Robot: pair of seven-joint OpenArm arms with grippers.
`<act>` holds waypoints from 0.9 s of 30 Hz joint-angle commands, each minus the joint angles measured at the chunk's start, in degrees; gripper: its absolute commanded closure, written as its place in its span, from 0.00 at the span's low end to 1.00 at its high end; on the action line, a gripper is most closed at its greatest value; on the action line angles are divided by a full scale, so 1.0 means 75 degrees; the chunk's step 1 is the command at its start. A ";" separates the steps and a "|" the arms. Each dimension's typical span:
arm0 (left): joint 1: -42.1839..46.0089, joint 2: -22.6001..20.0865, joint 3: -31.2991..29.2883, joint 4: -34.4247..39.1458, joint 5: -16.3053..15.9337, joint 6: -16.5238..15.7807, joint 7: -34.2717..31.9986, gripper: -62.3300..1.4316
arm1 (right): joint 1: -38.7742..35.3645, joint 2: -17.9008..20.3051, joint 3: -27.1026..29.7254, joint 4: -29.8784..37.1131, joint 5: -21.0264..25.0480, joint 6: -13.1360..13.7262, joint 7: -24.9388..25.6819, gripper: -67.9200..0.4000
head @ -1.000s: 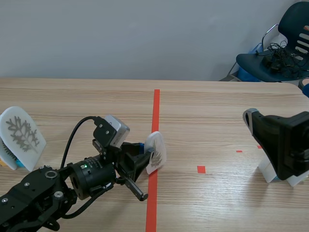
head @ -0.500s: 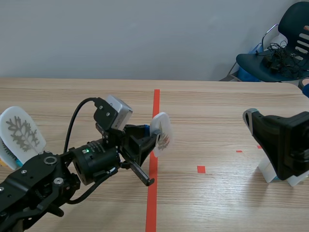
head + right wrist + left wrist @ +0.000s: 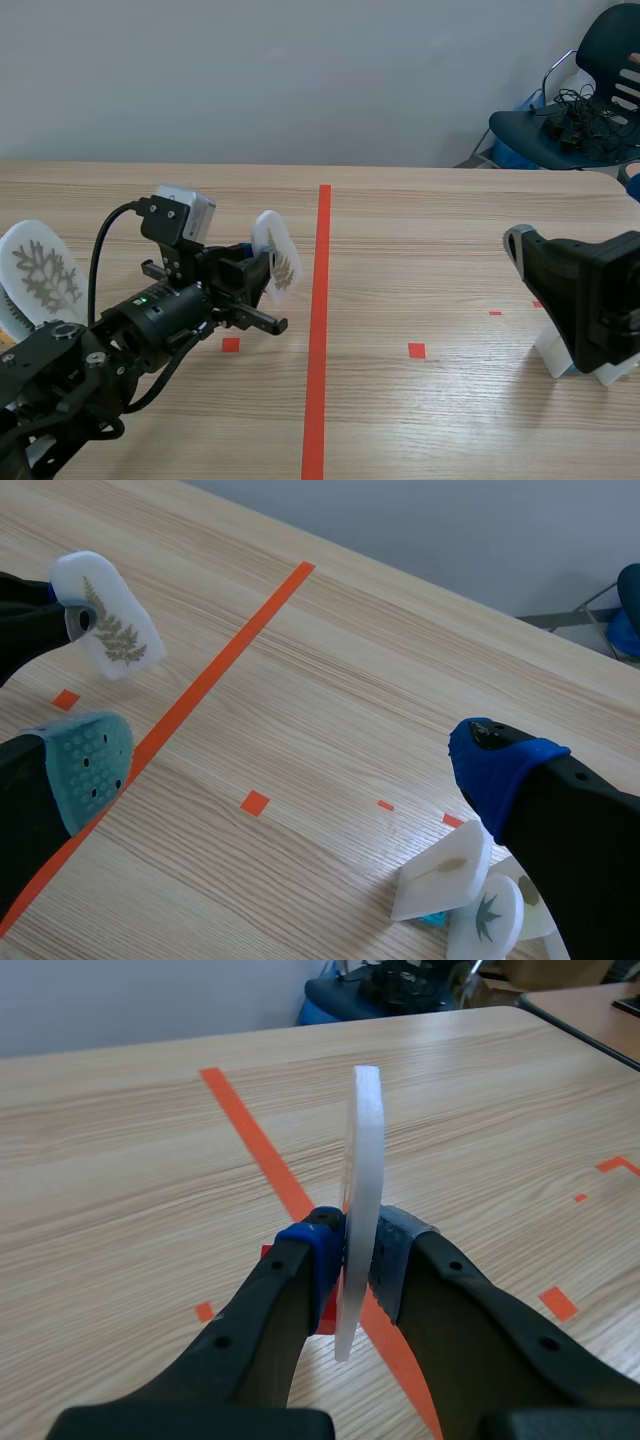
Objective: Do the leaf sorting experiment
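Note:
My left gripper [image 3: 258, 282] is shut on a white oval leaf card [image 3: 276, 264] with a fern-like leaf, held above the table left of the red tape line [image 3: 318, 330]. In the left wrist view that leaf card [image 3: 360, 1200] stands edge-on, pressed between the fingers [image 3: 310, 1260]; the right wrist view shows this leaf card [image 3: 108, 620] face-on. Another white card with a branching leaf [image 3: 42, 278] stands at the far left. My right gripper [image 3: 290, 770] is open above the table's right side, with leaf cards [image 3: 470, 885] under its blue-padded finger.
White cards [image 3: 570, 360] stand partly hidden behind my right arm [image 3: 590, 300]. Small orange squares [image 3: 417, 350] mark the wooden table. A dark chair [image 3: 575, 110] with cables stands beyond the table's far right corner.
My left gripper has lifted the fern card off the red line and carried it leftward, now clear of the tape. The right arm has kept still.

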 commanded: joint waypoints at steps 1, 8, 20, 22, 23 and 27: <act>-0.0079 0.0020 -0.0184 0.0105 -0.0073 -0.0050 -0.0064 0.84 | 0.0105 0.0017 0.0038 0.0044 0.0052 -0.0029 0.0143 0.00; -0.0073 0.0017 -0.0766 0.0105 -0.0160 -0.0052 -0.0041 0.84 | 0.0105 0.0017 0.0038 0.0044 0.0052 -0.0029 0.0143 0.00; 0.0490 -0.0114 -0.1880 0.0096 -0.0597 0.0326 0.0000 0.84 | 0.0105 0.0017 0.0038 0.0044 0.0052 -0.0029 0.0143 0.00; 0.0615 -0.0181 -0.2139 0.0096 -0.0714 0.0449 0.0000 0.84 | 0.0105 0.0017 0.0038 0.0044 0.0052 -0.0029 0.0143 0.00; 0.0664 -0.0210 -0.2261 0.0096 -0.0781 0.0487 -0.0006 0.84 | 0.0105 0.0017 0.0038 0.0044 0.0052 -0.0029 0.0146 0.00; 0.0790 -0.0382 -0.2646 0.0082 -0.0979 0.0495 -0.0006 0.84 | 0.0108 0.0020 0.0038 0.0044 0.0055 -0.0029 0.0146 0.00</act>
